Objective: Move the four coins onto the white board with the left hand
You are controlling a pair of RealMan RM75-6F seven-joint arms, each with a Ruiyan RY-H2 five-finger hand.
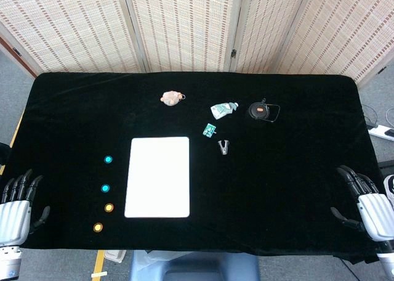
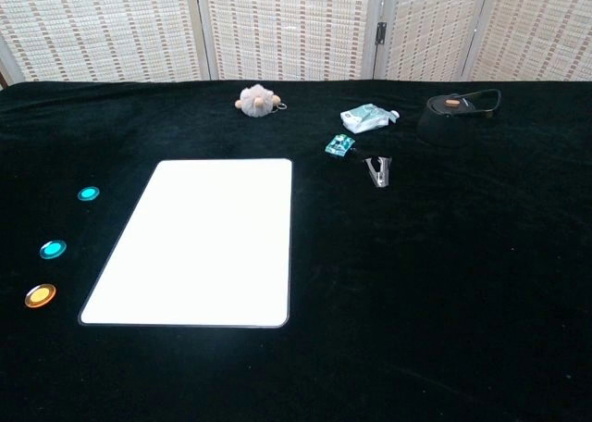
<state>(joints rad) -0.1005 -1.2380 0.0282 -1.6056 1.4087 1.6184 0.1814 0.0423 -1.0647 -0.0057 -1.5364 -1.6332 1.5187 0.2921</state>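
Head view, coins: orange coin point(image 1: 98, 227) is lying nearest the left hand point(image 1: 15, 214), toward the table's near-left corner.
Fingers: spreading wide, holding nothing.

Head view overhead; chest view lower (nearer), sharing board point(image 1: 157, 177).

Four coins point(image 1: 107, 193) in a line left of the board point(image 1: 158, 177), apart from it

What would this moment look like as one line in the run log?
coins: four left of white board, none on it | left robot hand: open, at table edge | right robot hand: open, idle
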